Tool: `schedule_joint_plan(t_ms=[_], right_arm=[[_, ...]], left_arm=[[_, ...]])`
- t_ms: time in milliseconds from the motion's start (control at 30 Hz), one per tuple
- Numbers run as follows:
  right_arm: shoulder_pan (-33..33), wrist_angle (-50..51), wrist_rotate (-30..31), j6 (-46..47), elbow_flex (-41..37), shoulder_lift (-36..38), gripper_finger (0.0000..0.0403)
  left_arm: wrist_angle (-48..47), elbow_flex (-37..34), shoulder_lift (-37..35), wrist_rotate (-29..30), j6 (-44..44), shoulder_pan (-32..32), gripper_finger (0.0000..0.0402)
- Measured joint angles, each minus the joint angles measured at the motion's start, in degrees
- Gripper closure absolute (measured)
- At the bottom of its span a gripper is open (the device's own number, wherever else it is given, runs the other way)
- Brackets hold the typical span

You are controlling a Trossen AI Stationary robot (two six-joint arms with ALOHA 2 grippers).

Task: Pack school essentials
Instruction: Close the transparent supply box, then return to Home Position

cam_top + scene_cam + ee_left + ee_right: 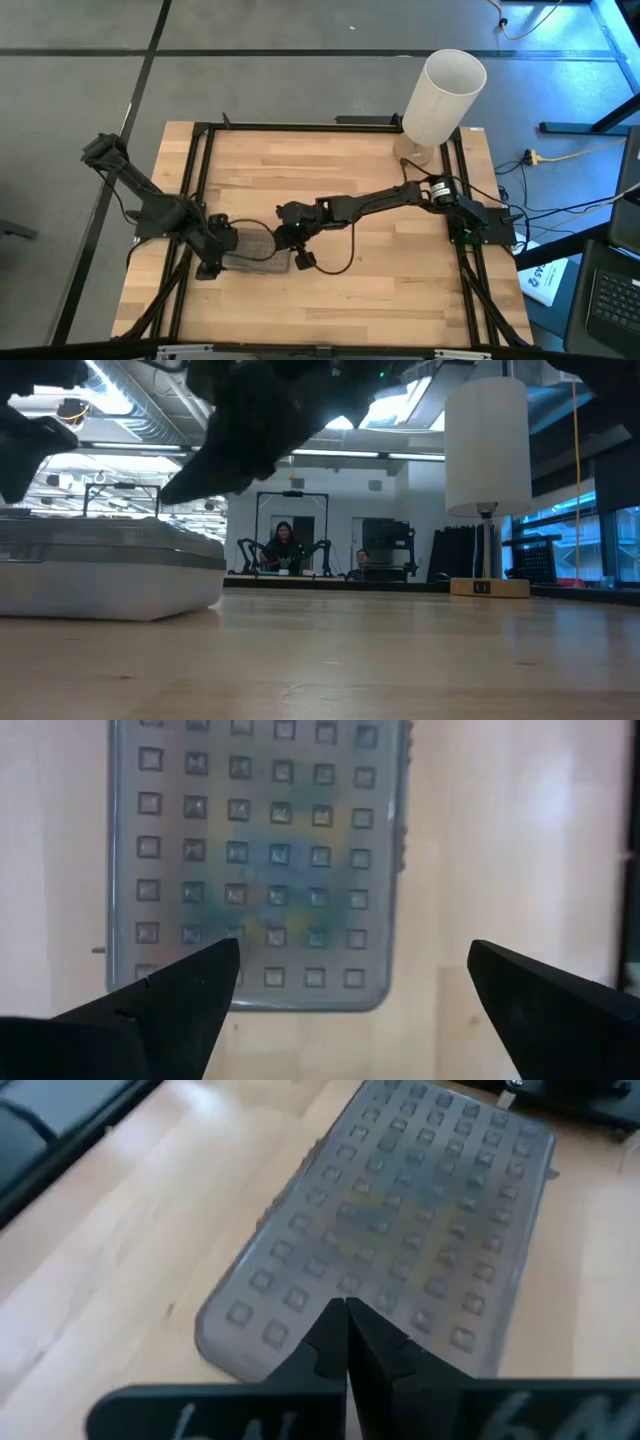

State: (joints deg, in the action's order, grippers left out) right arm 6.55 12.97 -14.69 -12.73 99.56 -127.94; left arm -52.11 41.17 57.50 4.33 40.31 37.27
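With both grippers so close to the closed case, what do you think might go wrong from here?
1. The right gripper is shut and sits just above the case's dimpled lid; pressing down could slide the case across the bare table, since nothing holds it.
2. The left gripper is open at the case's other end, so both arms crowd one small object and could collide.
3. Coloured contents show only blurrily through the lid, so whether everything is packed cannot be confirmed.
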Motion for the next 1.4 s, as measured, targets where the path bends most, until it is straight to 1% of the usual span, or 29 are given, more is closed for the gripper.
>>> schedule_joint_plan(t_ms=[200, 367, 500, 633, 700, 767, 833, 967, 1100, 1267, 1400], right_arm=[[0.08, 0.37, 0.02, 2.80, -0.06, -1.84, 0.0400], [-0.21, 0.64, 0.47, 4.53, 0.28, -3.21, 0.0400], [-0.92, 2.48, 2.42, 6.70, 0.38, -3.43, 0.0400], [-1.73, 3.81, 2.96, 5.94, 0.28, -2.84, 0.0400], [-1.94, 5.06, 3.75, 4.96, 0.18, -2.08, 0.0400], [-2.06, 5.92, 4.24, 4.57, 0.01, -1.06, 0.0400], [-2.06, 7.21, 5.49, 3.46, -0.18, -0.02, 0.0400], [-2.05, 11.87, 10.86, 2.80, -0.27, 2.87, 0.0400], [-2.09, 16.18, 15.85, 2.46, -0.21, 6.27, 0.0400], [-2.06, 19.34, 18.67, 3.25, -0.21, 9.64, 0.0400], [-2.04, 22.17, 20.30, 3.37, -0.12, 12.41, 0.0400]], left_arm=[[1.69, -0.07, 6.20, 2.58, 0.00, 1.11, 0.0013], [2.75, 0.09, 10.54, 2.92, -0.41, 1.21, 0.0013], [2.68, 0.13, 12.44, 4.11, -0.55, 0.91, 0.0013], [2.60, 0.13, 12.69, 5.75, -0.50, 0.64, 0.0013], [2.64, -0.02, 11.81, 6.48, -0.57, 0.47, 0.0013], [2.39, -0.02, 9.94, 6.26, -0.37, 0.25, 0.0013], [2.00, 0.15, 7.51, 7.30, -0.41, 0.20, 0.0013], [0.66, 0.26, 1.92, 8.26, -0.58, 0.12, 0.0013], [1.52, 0.28, -3.54, 8.21, -2.10, 0.14, 0.0013], [2.63, 0.31, -8.37, 8.32, -2.44, 0.12, 0.0013], [2.33, 0.35, -11.50, 8.17, -6.18, -0.12, 0.0013]])
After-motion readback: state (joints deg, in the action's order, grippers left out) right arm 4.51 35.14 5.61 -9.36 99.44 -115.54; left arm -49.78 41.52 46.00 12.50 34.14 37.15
